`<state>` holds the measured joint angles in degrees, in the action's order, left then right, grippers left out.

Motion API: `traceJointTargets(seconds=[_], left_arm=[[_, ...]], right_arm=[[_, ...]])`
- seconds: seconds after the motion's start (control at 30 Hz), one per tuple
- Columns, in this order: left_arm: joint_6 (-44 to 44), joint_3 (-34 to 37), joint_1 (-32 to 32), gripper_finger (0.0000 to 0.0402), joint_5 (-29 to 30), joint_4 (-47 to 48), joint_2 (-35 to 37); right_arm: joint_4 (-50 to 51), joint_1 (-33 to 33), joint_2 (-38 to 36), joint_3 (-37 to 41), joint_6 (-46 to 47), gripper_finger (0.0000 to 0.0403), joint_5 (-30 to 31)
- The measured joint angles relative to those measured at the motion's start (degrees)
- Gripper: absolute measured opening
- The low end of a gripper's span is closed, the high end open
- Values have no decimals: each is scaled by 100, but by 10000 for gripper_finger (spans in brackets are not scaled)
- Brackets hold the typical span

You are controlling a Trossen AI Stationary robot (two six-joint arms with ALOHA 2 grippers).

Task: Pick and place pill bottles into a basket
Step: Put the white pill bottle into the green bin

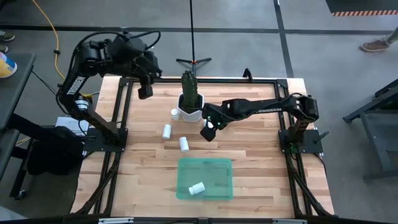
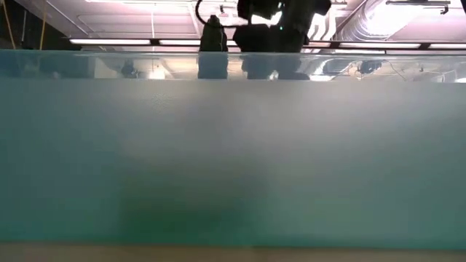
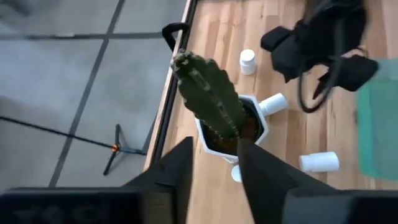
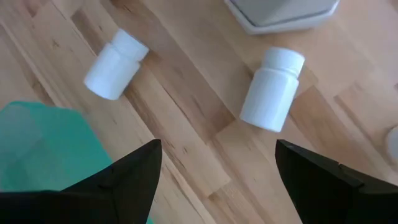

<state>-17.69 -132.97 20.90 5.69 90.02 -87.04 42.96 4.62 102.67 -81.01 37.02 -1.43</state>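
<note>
White pill bottles are scattered w/ one job done: one bottle lies on its side inside the green basket, near the middle of its edge farthest from the plant pot.

Rest still out on the wood table. One bottle stands just beside the pot. Two more lie on their sides between pot and basket: one nearer the pot, one nearer the basket. Left wrist view shows another bottle touching the pot's side and one standing beyond it, both hidden under the right arm in the high view. So approx 1 of 6 in, 5 to go.

Right gripper hovers just beside the pot on the basket side, fingers spread wide, nothing held; the bottle nearer the basket sits ahead of its fingers, so that looks like the next pick, in my judgement.

Left gripper waits up off the table on the far side of the pot from the basket, fingers a narrow gap apart, empty.

Low view is blocked by the basket wall.
</note>
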Motion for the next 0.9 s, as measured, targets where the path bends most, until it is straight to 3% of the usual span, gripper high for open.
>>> traceJointTargets(seconds=[0.23,0.4,0.9], left_arm=[[43,-2,6,265,-196,0,228],[164,-4,11,300,-365,0,446],[447,-2,9,285,-817,-1,705]], right_arm=[[-972,178,0,428,-234,303,-650],[-1011,382,0,506,-435,303,-785],[-835,857,314,506,-1054,303,-969]])
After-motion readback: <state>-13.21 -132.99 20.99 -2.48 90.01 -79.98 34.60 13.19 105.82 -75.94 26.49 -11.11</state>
